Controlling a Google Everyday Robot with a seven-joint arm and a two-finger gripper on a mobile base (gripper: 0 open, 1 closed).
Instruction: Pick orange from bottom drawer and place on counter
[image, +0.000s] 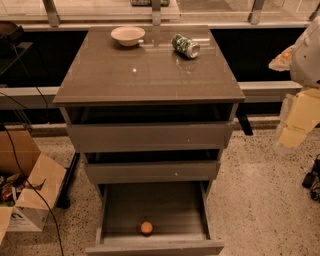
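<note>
The orange (146, 227) lies on the grey floor of the bottom drawer (155, 246), near its front wall and a little left of centre. The drawer is pulled wide open. The counter (150, 70) is the glossy grey-brown top of the cabinet. My gripper (296, 122) shows as a pale yellow and white shape at the right edge of the view. It is beside the cabinet well above the height of the counter, far up and right of the orange, and touches nothing.
A cream bowl (128, 35) and a green can (185, 46) on its side sit at the back of the counter. The two upper drawers (150, 136) stand slightly open. An open cardboard box (27, 192) and cables are on the floor at the left.
</note>
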